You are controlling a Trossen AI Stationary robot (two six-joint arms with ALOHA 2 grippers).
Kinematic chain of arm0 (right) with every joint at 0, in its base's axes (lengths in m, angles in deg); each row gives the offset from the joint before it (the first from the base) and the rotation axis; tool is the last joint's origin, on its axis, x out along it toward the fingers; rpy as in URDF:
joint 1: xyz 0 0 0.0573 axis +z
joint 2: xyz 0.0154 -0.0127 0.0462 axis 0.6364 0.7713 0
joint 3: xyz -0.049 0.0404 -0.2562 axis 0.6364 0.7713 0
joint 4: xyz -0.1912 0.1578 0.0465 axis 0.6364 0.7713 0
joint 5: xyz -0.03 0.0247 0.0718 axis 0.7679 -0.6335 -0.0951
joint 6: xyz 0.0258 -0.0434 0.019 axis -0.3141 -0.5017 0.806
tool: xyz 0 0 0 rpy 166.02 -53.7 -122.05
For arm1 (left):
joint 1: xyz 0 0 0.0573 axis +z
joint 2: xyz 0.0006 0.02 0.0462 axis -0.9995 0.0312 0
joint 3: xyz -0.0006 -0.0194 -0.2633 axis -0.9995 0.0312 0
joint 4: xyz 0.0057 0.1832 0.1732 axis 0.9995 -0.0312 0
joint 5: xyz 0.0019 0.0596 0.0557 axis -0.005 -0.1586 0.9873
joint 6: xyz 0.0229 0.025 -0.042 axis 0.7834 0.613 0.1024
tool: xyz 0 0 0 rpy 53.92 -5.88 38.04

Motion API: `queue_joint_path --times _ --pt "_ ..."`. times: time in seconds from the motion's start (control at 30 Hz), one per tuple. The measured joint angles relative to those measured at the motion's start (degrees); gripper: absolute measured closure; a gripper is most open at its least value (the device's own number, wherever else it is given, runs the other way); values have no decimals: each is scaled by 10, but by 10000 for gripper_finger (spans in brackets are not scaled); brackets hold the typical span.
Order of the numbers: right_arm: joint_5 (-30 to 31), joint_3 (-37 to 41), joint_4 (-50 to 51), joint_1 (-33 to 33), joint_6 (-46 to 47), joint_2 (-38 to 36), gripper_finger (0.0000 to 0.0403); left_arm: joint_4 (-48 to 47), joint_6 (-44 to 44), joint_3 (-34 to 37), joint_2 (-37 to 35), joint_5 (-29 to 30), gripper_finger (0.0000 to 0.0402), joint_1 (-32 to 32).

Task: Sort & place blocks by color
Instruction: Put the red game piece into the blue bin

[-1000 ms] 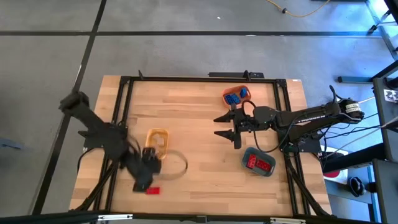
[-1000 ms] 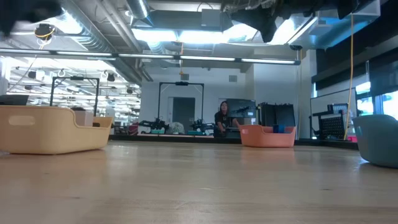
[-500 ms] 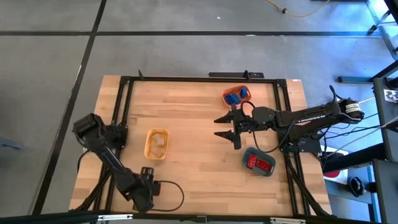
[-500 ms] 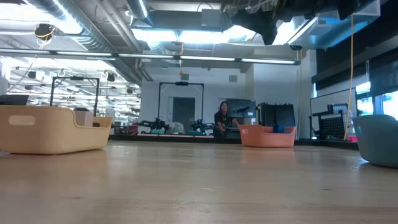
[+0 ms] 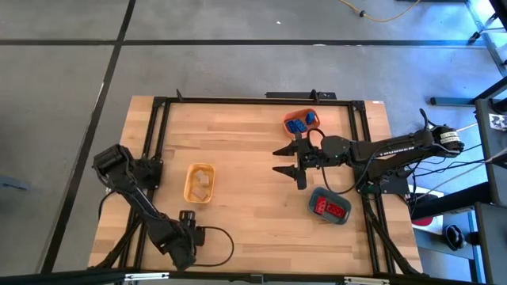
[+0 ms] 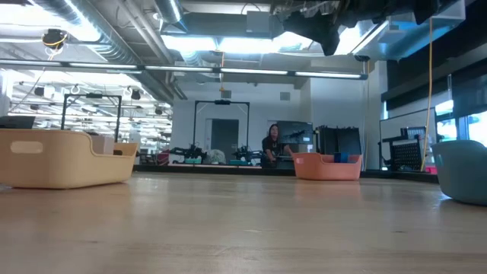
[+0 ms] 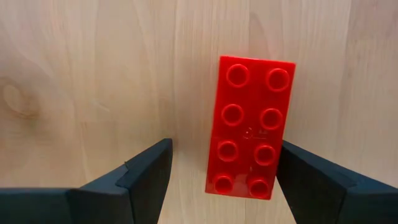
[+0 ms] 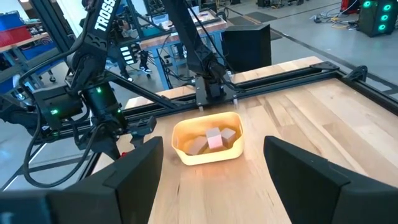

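A red block lies flat on the wooden table, studs up, near the table's near-left corner. My left gripper stands over it, pointing steeply down and hiding it in the high view. In the left wrist view the gripper is open, one finger on each long side of the block. My right gripper hangs open over the table's middle right, with nothing between its fingers. Beige blocks lie in the yellow tray, blue blocks in the orange tray, red blocks in the slate-blue tray. My left gripper has one finger right beside the red block's long side, near the block's end; I cannot tell whether it touches. The other finger stands clear of the opposite side. The fingers come from above and straddle the block, which lies flat on the table.
A black frame runs around the table top. The left arm's cable loops beside its gripper. In the low view the yellow tray, orange tray and slate-blue tray stand on the wood, with a person far off in the room.
My left gripper has swung from beside the yellow tray toward the table's near edge, gone down and tipped more steeply. It came to rest over the red block, which it now hides in the high view. For the last half second it has stayed still. The block has not moved.
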Motion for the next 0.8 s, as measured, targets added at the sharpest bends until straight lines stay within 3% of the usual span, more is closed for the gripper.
queue_joint_path --times 0.2,0.47,0.67,0.8 --pt "0 0 0 0 0 0 122 9 25 0 0 -1 170 0" --pt "0 0 0 0 15 0 122 20 60 1 0 -2 272 0" --pt "0 0 0 0 15 0 122 20 60 1 0 -10 273 3" --pt "0 0 0 0 15 0 122 16 78 1 -8 -51 273 16"
